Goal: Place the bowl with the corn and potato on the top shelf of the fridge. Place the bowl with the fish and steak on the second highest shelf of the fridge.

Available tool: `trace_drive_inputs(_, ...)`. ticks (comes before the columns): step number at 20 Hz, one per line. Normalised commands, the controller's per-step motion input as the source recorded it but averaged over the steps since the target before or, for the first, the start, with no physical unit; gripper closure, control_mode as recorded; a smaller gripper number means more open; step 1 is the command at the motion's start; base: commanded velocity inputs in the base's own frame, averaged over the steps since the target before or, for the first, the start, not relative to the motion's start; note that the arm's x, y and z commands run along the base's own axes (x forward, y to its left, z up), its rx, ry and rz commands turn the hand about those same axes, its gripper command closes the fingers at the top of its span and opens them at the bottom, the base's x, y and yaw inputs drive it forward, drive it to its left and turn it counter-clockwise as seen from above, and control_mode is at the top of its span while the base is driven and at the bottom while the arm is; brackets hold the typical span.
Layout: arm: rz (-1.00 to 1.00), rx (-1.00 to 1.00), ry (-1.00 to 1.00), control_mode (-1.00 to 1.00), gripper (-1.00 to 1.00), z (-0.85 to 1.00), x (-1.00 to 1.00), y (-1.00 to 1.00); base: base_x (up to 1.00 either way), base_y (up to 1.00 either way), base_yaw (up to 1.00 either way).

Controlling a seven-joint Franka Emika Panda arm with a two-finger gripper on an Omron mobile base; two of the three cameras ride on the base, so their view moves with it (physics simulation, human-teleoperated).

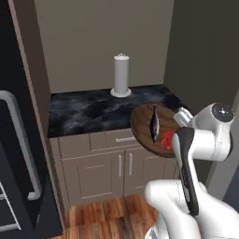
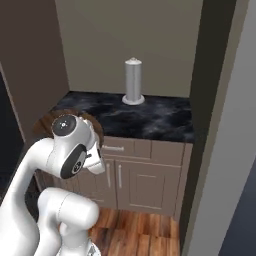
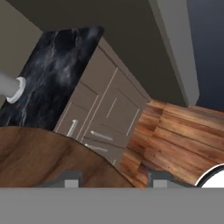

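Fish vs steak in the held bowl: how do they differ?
Colour: the fish is dark grey-blue, the steak bright red.
Shape: the fish is long and slim; the steak is a compact chunk.
Position: in the left base view the fish runs across the middle of the wooden bowl, while the steak sits near the lower rim, partly behind the arm.
Shared: both lie in the same bowl, close together.

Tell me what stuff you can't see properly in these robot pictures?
- Steak: partly hidden behind the arm in the left base view.
- Wooden bowl: mostly behind the arm in the right base view; its contents are hidden.
- Gripper: fingertips only just show near the hand view's bottom, so its grip on the bowl is unclear.
- Fridge: cut off by the left edge; shelves hidden.
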Motion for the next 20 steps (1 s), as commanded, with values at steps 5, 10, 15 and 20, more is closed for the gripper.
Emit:
trace_drive_inputs(5, 0.00, 0.00, 0.00, 1.00, 1.00, 0.00, 0.00, 0.00, -0.89, 0.98, 0.20)
trace_drive_inputs(10, 0.00, 0.00, 0.00, 1.00, 1.00, 0.00, 0.00, 0.00, -1.00, 0.59, 0.10)
trace_drive_inputs(15, 0.00, 0.00, 0.00, 1.00, 1.00, 0.00, 0.00, 0.00, -0.21, 0.81, 0.08)
trace_drive_inputs(20, 0.00, 0.00, 0.00, 1.00, 1.00, 0.00, 0.00, 0.00, 0.01, 1.00, 0.07)
